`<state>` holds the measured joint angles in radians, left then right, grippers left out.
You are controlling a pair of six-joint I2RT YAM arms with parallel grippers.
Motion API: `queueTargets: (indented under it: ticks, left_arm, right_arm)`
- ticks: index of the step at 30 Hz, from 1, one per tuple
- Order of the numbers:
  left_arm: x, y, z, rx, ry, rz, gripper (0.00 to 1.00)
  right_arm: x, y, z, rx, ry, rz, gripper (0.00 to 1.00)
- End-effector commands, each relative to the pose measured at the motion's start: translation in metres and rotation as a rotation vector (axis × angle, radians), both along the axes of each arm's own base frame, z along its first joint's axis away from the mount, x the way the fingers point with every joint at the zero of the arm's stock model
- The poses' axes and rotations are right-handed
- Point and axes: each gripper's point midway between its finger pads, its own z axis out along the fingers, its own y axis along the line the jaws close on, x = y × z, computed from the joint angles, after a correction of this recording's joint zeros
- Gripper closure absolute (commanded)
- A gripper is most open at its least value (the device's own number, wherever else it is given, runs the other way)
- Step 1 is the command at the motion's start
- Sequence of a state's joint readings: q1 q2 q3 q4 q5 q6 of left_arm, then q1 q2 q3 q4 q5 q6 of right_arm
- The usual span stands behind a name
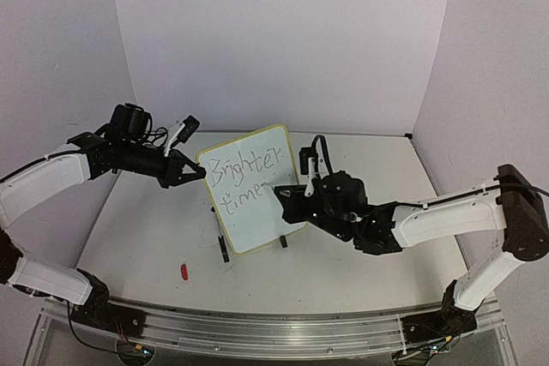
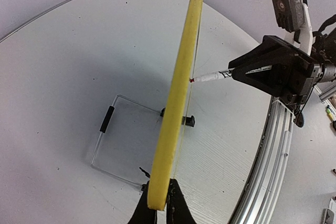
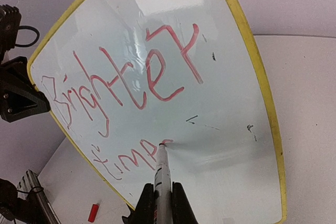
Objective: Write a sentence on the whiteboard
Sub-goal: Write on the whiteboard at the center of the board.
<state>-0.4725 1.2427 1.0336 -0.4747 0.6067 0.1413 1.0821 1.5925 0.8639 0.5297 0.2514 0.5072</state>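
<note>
1. Nearest to the arm bases, a small red plastic cap [image 1: 185, 271] lies on the white bench [image 1: 360, 272], well apart from the board. It is probably the cap of the pen, put aside so that the tip is free.
2. The right end effector [image 3: 161, 196] is closed on a slim white marker with a red tip [image 3: 162, 163]. It holds the pen along its own axis, so the tip points straight at the writing face. The tip touches the face just after the letters "time".
3. The small rectangular whiteboard with a thin yellow rim [image 1: 257, 225] stands almost upright in the middle of the bench, between the two arms. It rests on two small black feet [image 1: 223, 252] and a thin wire stand [image 2: 106, 119] behind it. Its face is turned toward the right arm, which makes it reachable for the pen.
4. The sentence [image 1: 244, 166] is in red handwriting: "Brighter" on the first line and "time" on the second. The lower part of the face is bare, so the writing seems about half done, with room for more words.
5. The left end effector [image 2: 159, 203] is closed on the yellow rim at the board's left edge, one finger on each side. Most likely it braces the light board so that the pen's pressure cannot tip or slide it.
6. Farthest away, plain pale walls [image 1: 283, 32] enclose the bench.
</note>
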Motion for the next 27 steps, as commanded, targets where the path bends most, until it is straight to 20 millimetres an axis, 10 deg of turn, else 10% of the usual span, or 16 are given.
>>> queueTargets:
  ticks: [1,27]
  left_arm:
    - [0.001,0.013,-0.028,0.114,0.018,0.035,1.0]
    - [0.001,0.013,-0.028,0.114,0.016,0.037,1.0]
  right_arm:
    - [0.003,-0.003,-0.009,0.012,0.026,-0.014,1.0]
    - [0.006,-0.027,-0.006,-0.023,0.013,-0.102,1.0]
